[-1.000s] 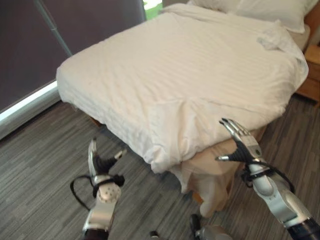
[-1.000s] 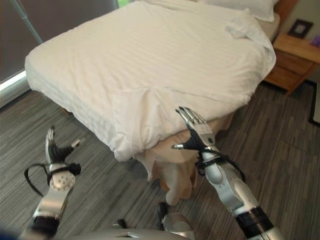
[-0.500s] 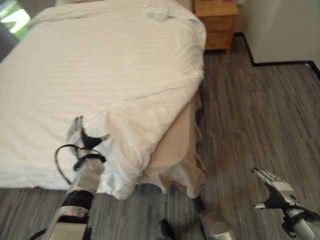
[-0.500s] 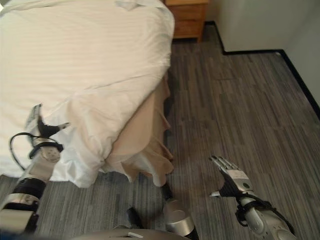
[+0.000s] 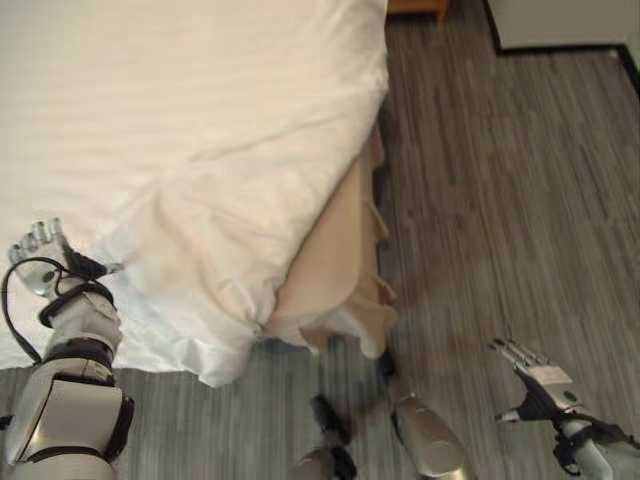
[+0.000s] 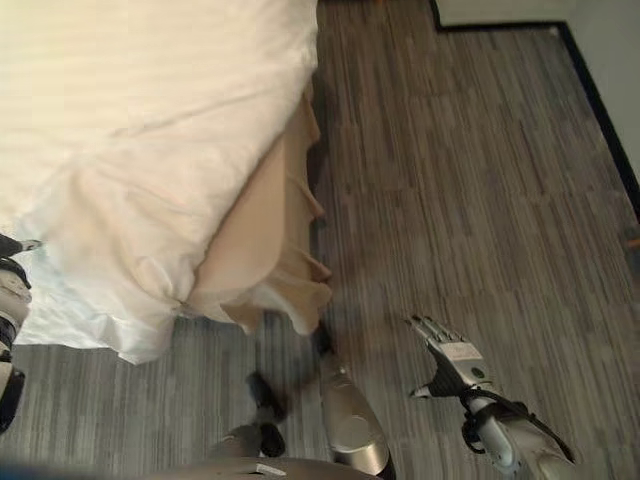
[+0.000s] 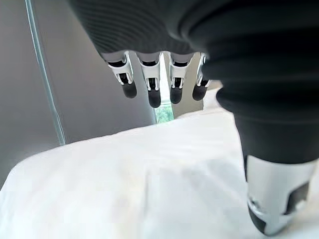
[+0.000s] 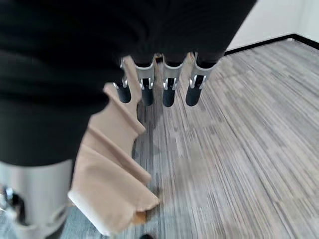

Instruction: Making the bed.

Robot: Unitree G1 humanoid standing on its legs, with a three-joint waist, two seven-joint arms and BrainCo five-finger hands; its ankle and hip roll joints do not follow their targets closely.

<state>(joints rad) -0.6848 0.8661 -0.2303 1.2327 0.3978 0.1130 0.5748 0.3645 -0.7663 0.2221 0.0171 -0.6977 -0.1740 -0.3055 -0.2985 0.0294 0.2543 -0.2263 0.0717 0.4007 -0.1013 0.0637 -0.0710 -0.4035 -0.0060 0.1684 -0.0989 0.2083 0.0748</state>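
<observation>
While the camera has swung down, the left hand (image 5: 42, 262) hovers spread over the duvet (image 5: 190, 130); the right hand (image 5: 537, 384) hangs spread above the floor (image 5: 500, 200), beside the beige bed skirt (image 5: 335, 270).

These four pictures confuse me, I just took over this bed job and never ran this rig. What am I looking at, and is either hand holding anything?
The two wide pictures come from the head camera of a two-legged humanoid, looking down. They show the corner of a bed under a white striped duvet, with a beige bed skirt hanging below it over grey wood-look flooring. The left hand is raised over the top of the duvet, fingers straight, gripping nothing. The right hand hangs open over the floor, away from the bed. The two close pictures come from cameras on the wrists: the left one looks past its fingers across the duvet, the right one past its fingers at the skirt and floor. Nothing is held.
</observation>
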